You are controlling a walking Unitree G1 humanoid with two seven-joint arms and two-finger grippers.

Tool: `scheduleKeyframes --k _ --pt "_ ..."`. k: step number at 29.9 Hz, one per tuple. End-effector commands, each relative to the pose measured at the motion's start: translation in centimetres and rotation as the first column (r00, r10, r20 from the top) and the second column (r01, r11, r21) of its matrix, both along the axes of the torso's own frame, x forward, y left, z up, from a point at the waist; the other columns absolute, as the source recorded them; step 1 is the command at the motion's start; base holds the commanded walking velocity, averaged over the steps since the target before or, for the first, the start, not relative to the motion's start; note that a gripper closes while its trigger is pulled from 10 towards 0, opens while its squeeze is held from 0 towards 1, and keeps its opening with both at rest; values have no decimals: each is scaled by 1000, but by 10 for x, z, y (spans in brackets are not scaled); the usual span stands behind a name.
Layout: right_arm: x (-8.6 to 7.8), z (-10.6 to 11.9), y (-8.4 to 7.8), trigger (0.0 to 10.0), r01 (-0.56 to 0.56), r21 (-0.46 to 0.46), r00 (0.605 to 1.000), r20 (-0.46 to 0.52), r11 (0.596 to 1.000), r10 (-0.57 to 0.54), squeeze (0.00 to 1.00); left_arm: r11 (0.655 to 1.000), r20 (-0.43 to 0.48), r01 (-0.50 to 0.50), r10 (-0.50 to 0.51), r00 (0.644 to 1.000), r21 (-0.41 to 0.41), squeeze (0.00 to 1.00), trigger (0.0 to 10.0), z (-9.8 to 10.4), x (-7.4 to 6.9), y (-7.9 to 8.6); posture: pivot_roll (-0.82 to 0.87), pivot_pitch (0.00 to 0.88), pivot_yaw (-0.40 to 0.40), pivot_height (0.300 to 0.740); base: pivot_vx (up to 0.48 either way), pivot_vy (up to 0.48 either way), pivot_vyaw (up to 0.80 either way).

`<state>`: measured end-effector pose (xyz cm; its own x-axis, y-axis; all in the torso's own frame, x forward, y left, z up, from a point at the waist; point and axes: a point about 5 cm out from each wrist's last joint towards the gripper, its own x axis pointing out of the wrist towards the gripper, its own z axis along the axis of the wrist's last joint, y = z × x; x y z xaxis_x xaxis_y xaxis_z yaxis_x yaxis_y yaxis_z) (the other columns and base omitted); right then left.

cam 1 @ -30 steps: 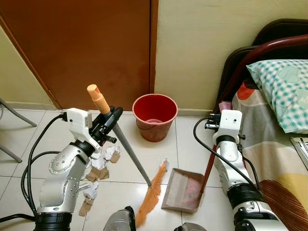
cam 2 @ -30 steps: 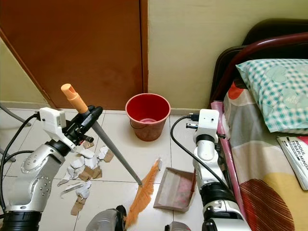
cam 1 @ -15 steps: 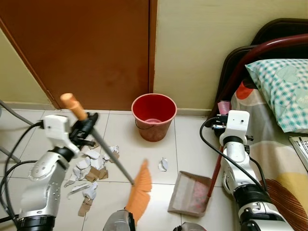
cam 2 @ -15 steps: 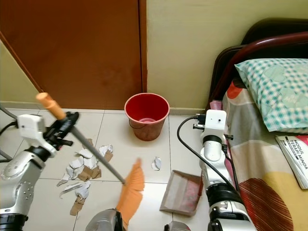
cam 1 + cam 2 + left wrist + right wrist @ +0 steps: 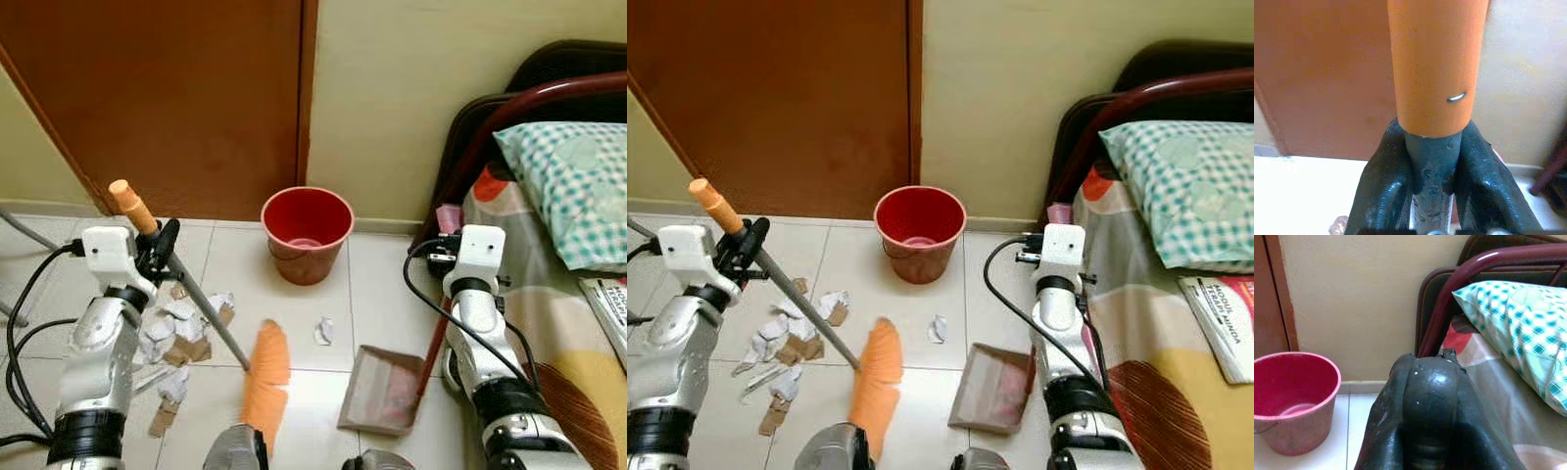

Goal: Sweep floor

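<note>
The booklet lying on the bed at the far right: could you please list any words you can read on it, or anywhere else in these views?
Booklet on the bed: dark printed lines on its cover, reading "MODUL TERAPI MINDA".
Broom, dustpan, red bucket, pillow: no text seen.

— What's the floor (image 5: pixel 387 294) like?
— Pale tiles. A red bucket (image 5: pixel 307 232) stands on it near the door and wall.
— And the litter?
— Torn paper and cardboard scraps (image 5: pixel 184 328) lie in a heap on the left. One crumpled white scrap (image 5: pixel 323 331) lies apart, between the orange brush (image 5: pixel 264 377) and the dustpan (image 5: pixel 383 390).
— The dustpan's down?
— Yes, resting on the tiles beside the bed.
</note>
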<state>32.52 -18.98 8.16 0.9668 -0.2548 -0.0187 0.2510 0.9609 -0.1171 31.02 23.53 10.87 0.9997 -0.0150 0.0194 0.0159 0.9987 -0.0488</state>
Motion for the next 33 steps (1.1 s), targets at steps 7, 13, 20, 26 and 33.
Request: scheduleKeyframes --k 7,13,20,26,33 --pt "16 21 3 10000 14 8 997 76 1000 -15 0 993 109 78 -87 990 88 0 10000 20 36 -51 45 94 -28 740 0 0 0" --pt "28 34 13 10000 5 24 994 112 1000 -8 0 964 139 256 -265 954 77 0 10000 26 50 -108 31 90 -22 740 0 0 0" --pt "36 36 26 10000 -18 20 995 99 1000 16 0 885 136 465 -465 875 32 0 10000 19 41 -150 36 93 -22 740 0 0 0" --pt "35 28 38 10000 -49 23 997 66 999 47 0 801 121 598 -590 798 -33 0 10000 9 27 -158 36 93 -22 740 0 0 0" --pt "33 20 41 10000 -111 54 994 29 992 110 0 770 118 637 -631 767 -25 0 10000 11 12 -143 47 99 -17 740 0 0 0"
